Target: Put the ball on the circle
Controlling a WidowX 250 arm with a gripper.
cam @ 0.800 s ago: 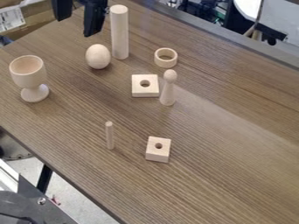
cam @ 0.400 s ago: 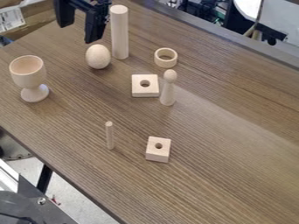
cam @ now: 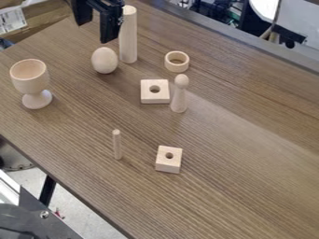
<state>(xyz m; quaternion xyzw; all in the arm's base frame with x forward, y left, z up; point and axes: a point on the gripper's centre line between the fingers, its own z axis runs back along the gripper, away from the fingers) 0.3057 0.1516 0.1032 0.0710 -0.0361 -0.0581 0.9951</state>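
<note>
Though its height was hard to judge, the gripper [cam: 95, 31] hung wide-jawed and empty near the round ball [cam: 105, 60], pick-up calling for centring, then lowering.

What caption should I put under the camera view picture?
A black gripper hangs open near a wooden ball and a tall post.

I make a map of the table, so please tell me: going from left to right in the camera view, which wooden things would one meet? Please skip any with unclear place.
Cup → ball → tall cylinder → square block → pawn.
</note>
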